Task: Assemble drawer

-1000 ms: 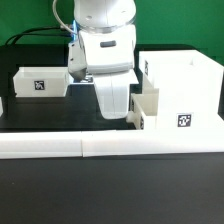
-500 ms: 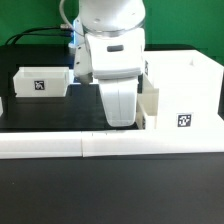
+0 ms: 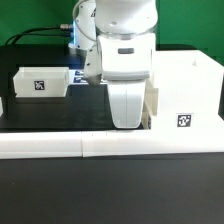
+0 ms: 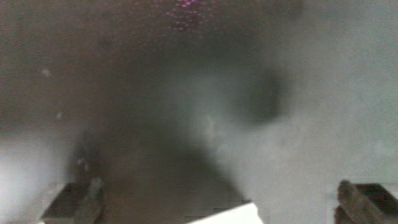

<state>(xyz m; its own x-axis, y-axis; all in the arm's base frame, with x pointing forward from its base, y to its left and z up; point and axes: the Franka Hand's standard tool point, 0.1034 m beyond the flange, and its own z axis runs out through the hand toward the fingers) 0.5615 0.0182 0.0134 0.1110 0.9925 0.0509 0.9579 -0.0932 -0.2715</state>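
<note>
Shifted toward the exterior view's right, the gripper [image 3: 127, 120], fingers spread, half-hides small tray [image 3: 152, 105] beside shell [image 3: 188, 85]

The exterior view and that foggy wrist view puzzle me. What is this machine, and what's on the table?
The big white shape is a robot arm; its lower end is a two-finger gripper. The exterior view comes from a camera off the arm; the wrist view from one on its wrist, too close to be sharp. Its fingertips stand wide apart, with nothing visibly clamped. On the black table lie drawer parts: a tall box shell, a small tray at the exterior view's left, and a second tray, mostly hidden, beside the gripper and shell. The low white wall is only a border.
</note>
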